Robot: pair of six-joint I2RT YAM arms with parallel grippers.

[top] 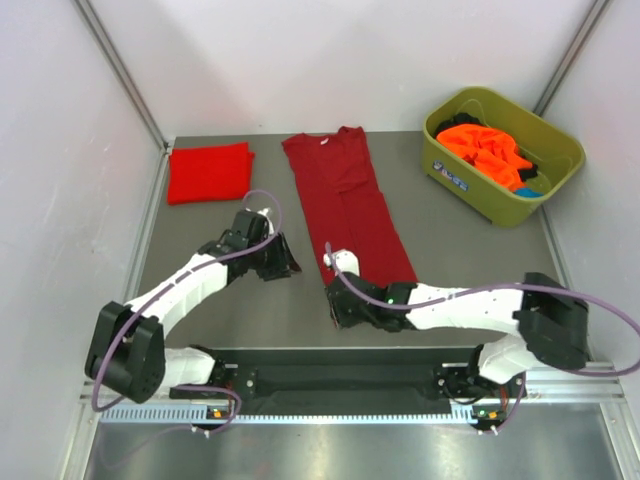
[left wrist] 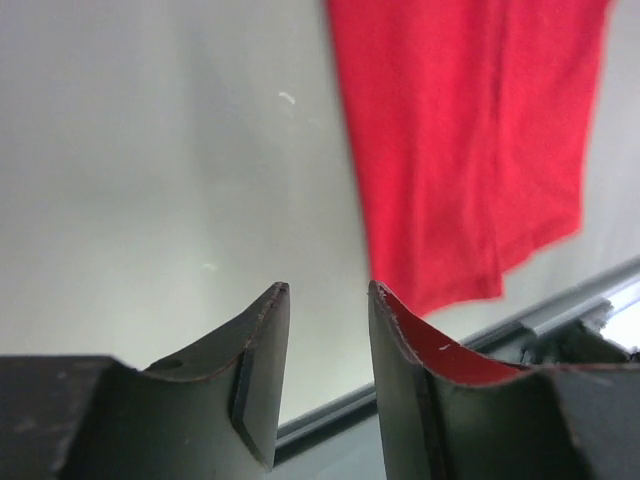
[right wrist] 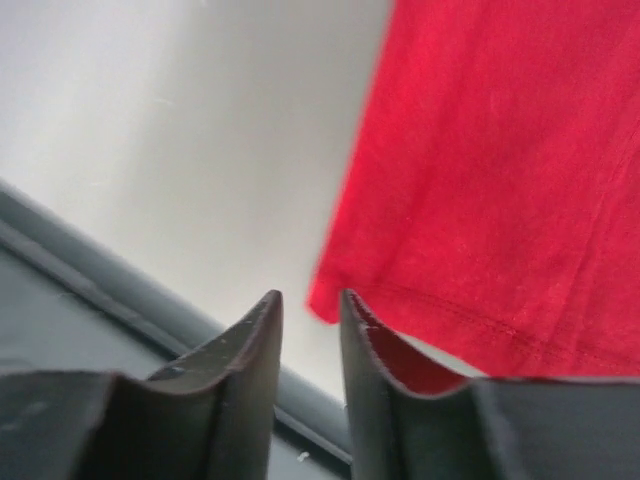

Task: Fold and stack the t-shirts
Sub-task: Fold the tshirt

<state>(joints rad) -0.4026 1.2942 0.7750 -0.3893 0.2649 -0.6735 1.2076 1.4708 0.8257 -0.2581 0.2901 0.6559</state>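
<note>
crimson t-shirt (top: 345, 200): lies flat mid-tabletop as a narrow strip, sides folded in, collar at the far end, hem at the near end.
long axis: runs far to near, with the near end drifting a little to the right.
left claw (left wrist: 325, 290): fingers spread with nothing between them. it sits just left of the strip's near half, off the cloth, which lies ahead and to its right in the wrist view.
right claw (right wrist: 310, 295): fingers a narrow gap apart with bare tabletop showing between them, so it pinches nothing. the hem's corner lies just beyond the tips and to the right.
nearer arm: the right claw is closest to the hem. the left is close to the long left edge, but farther from the hem.
bright red t-shirt (top: 208, 172): a folded square at the far left of the tabletop (top: 200, 245), well apart from the strip.
orange t-shirts (top: 490, 150): bunched inside the olive-green tub (top: 470, 195) at the far right.
step in hand: probably the crosswise fold, bringing the hem toward the collar.
what it turns on: each claw needs a hem corner, and both now sit on the strip's left side, so one likely has to reach across to the right corner.
</note>
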